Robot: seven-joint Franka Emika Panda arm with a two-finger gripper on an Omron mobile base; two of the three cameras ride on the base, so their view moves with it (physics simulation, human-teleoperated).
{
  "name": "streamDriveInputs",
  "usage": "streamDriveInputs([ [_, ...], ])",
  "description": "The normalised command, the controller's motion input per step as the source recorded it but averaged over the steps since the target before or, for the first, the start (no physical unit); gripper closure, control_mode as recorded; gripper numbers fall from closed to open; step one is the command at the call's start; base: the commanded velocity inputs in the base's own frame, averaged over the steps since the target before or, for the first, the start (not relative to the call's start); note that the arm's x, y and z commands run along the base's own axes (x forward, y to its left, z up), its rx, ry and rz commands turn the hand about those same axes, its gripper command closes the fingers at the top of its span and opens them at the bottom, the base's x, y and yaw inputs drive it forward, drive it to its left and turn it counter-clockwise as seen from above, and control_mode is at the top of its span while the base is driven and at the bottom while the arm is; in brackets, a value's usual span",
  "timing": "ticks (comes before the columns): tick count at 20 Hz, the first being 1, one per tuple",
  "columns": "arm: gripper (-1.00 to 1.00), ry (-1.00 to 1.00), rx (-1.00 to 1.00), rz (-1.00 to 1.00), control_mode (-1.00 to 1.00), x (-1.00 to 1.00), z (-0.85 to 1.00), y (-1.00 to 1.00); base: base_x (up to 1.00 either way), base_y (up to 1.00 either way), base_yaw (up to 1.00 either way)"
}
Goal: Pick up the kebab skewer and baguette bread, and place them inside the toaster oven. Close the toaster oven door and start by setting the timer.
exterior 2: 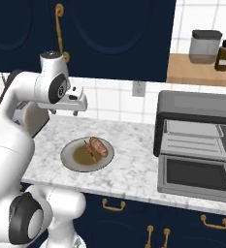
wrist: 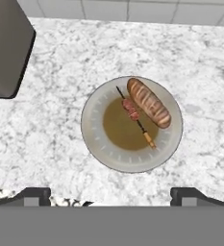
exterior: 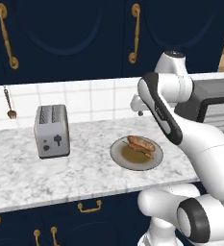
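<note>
A round grey plate [wrist: 92,139] on the marble counter carries the golden-brown baguette bread [wrist: 148,102] and, beside it, the thin kebab skewer [wrist: 135,116] with reddish chunks. Both also lie on the plate [exterior: 120,158] in the left base view, baguette bread [exterior: 141,143] behind kebab skewer [exterior: 142,152]. My gripper [wrist: 112,197] hovers well above the plate, open, with nothing between its fingers; from the right it hangs [exterior 2: 65,112] above and left of the plate [exterior 2: 71,162]. The toaster oven [exterior 2: 197,104] stands to the right, its toaster oven door [exterior 2: 194,177] dropped open, rack showing.
A silver two-slot toaster [exterior: 51,130] stands left of the plate. A jar [exterior 2: 205,46] and a dark bottle [exterior 2: 223,55] sit on a wooden shelf above the oven. Dark blue cabinets hang overhead. The counter's front edge [exterior: 84,194] runs below the plate.
</note>
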Motion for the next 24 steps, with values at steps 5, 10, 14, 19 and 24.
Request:
streamDriveInputs([
  [5, -1.00, 0.00, 0.00, 0.00, 1.00, 0.00, 0.00, 0.00, 0.00, -0.80, 0.00],
  [10, -1.00, 0.00, 0.00, 0.00, 1.00, 0.00, 0.00, 0.00, 0.00, -0.83, 0.00],
  [14, -1.00, 0.00, 0.00, 0.00, 1.00, 0.00, 0.00, 0.00, 0.01, -0.30, -0.01],
  [19, -1.00, 0.00, 0.00, 0.00, 1.00, 0.00, 0.00, 0.00, 0.00, 0.00, 0.00],
  [24, -1.00, 0.00, 0.00, 0.00, 1.00, 0.00, 0.00, 0.00, 0.00, 0.00, 0.00],
])
